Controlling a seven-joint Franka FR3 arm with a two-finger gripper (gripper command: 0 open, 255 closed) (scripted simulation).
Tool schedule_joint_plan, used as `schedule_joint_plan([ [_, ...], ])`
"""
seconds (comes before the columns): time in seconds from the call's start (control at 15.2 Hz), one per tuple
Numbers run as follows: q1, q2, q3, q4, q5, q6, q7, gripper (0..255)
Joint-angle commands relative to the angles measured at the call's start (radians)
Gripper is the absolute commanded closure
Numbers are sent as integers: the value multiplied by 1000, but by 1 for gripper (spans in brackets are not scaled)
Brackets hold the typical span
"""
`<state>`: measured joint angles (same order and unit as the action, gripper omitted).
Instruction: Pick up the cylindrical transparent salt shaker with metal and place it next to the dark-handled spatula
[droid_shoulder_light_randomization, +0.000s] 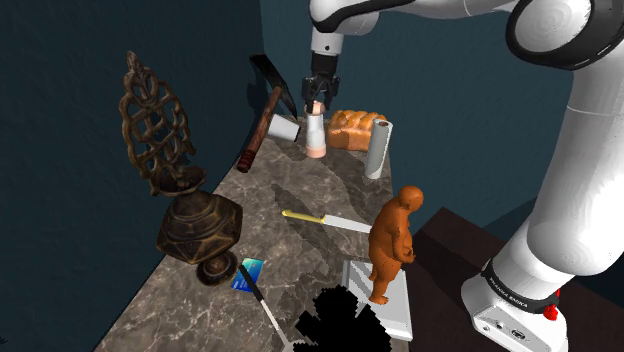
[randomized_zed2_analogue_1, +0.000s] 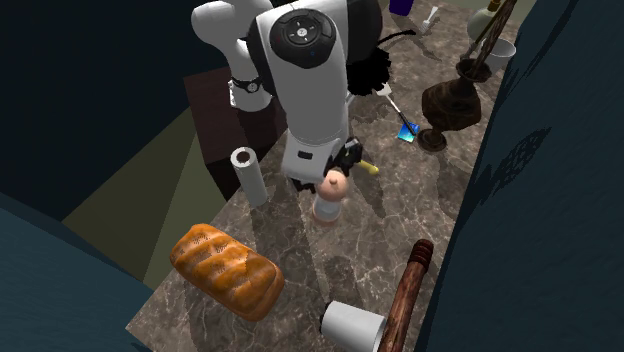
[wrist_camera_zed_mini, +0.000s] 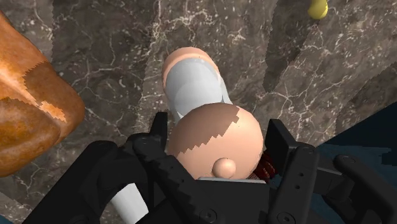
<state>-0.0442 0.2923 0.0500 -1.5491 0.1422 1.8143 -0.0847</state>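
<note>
The salt shaker (droid_shoulder_light_randomization: 316, 135) has a pale body with a pinkish cap and base. It stands upright on the marble counter (droid_shoulder_light_randomization: 300, 185) near its far end, beside the bread. My gripper (droid_shoulder_light_randomization: 316, 98) comes down on it from above. In the wrist view my gripper (wrist_camera_zed_mini: 219, 137) is open around the shaker (wrist_camera_zed_mini: 191, 83), with both black fingers at the sides of its round cap. The spatula (droid_shoulder_light_randomization: 255, 288), with a blue blade and dark handle, lies near the counter's near end. In the second exterior view the shaker (randomized_zed2_analogue_1: 329, 200) stands under the arm, and the spatula (randomized_zed2_analogue_1: 403, 122) lies far behind it.
A bread loaf (droid_shoulder_light_randomization: 352, 128), a paper roll (droid_shoulder_light_randomization: 378, 148), a white mug (droid_shoulder_light_randomization: 283, 128) and a wooden hammer (droid_shoulder_light_randomization: 258, 135) crowd the shaker. A yellow-handled knife (droid_shoulder_light_randomization: 322, 220) lies mid-counter. An orange figurine (droid_shoulder_light_randomization: 393, 240) and a dark ornate vase (droid_shoulder_light_randomization: 190, 215) flank the spatula.
</note>
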Motion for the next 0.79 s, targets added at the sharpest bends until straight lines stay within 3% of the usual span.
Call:
schedule_joint_plan([
  [0.0,0,-2,0,26,-1,-28,4,255],
  [0.73,-2,8,0,188,-4,-178,24,255],
])
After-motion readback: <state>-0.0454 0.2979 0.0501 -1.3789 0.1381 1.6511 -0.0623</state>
